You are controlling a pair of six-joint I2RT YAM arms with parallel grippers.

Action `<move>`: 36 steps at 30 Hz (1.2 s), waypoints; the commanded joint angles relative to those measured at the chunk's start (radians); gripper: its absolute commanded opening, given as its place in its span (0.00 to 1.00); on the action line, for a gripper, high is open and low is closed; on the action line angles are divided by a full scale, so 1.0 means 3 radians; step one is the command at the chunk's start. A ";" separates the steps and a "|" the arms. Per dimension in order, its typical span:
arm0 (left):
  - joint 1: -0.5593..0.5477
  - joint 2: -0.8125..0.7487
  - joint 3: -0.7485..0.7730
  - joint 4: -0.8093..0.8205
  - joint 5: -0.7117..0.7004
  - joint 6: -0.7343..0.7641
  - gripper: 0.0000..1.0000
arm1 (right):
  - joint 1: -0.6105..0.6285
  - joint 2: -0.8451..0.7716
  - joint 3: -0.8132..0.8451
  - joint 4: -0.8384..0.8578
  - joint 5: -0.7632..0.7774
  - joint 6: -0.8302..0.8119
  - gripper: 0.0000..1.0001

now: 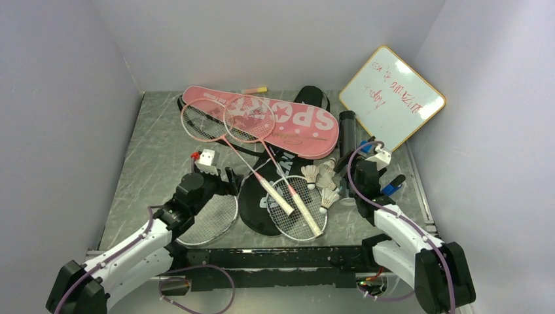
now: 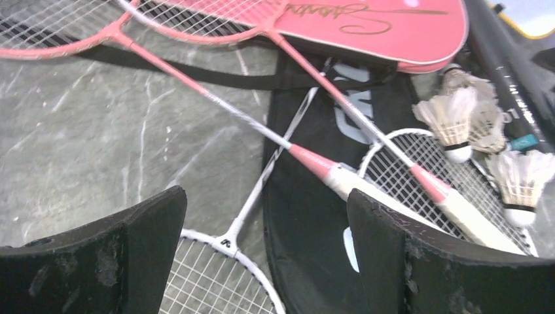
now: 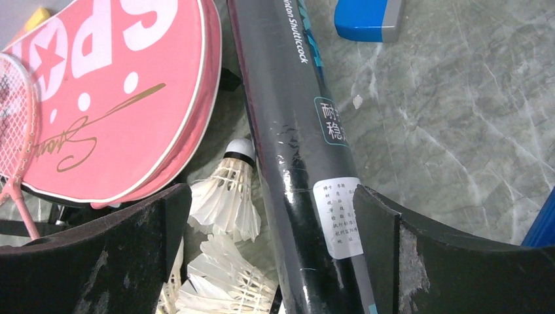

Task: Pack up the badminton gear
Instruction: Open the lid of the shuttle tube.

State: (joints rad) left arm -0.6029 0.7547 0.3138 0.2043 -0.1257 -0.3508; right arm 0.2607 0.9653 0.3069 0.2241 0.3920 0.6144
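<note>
- Grey marbled table (image 1: 150, 150): all gear lies loose on it, nothing packed yet.
- Pink "SPORT" racket cover (image 1: 298, 127): flat at the far centre, long axis L-R.
- Black racket cover (image 1: 252, 208): lies near-to-far at centre, its far end tucked under the pink one.
- Two thin pink-framed rackets (image 1: 249, 119): heads rest on the pink cover, handles slant toward the near right and cross the black cover.
- White-framed racket (image 2: 229, 243): head is below the L wrist and its shaft runs up and away to the right. L gripper (image 2: 265, 255) is wide open, hovering over the throat w/ nothing held.
- Dark cardboard shuttlecock tube (image 3: 288, 118): lying down at the right, long axis near-to-far. Key relation: it runs straight out btwn the R fingers.
- R gripper (image 3: 271, 252): spread wide, empty, one finger each side of the tube's middle, so the closing line crosses the axis squarely. R arm is much nearer than L, so prob. next is lower and clamp.
- White feather shuttlecocks (image 3: 226, 196): clustered just left of the tube, touching or nearly so, and could get nudged.
</note>
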 commanded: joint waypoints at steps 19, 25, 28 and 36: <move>0.0005 0.0597 0.0042 0.0432 0.0432 -0.0141 0.96 | 0.0007 0.0790 0.0626 -0.0513 0.0017 -0.0245 0.94; 0.0005 0.0578 0.0024 0.0519 0.0596 -0.0132 0.96 | 0.0000 0.1143 0.0792 -0.0588 -0.0108 -0.0242 0.91; 0.0005 0.0578 0.0022 0.0528 0.0621 -0.0121 0.96 | 0.0001 0.1233 0.0817 -0.0607 -0.0093 -0.0164 0.84; 0.0005 0.0664 0.0037 0.0584 0.0756 -0.0114 0.96 | 0.0000 0.0655 0.0657 -0.0667 0.0103 -0.0140 0.66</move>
State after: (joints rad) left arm -0.6018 0.9478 0.3161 0.3317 0.0570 -0.4042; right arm 0.2634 1.3014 0.5121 0.0322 0.3679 0.5594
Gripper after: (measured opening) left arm 0.966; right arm 0.721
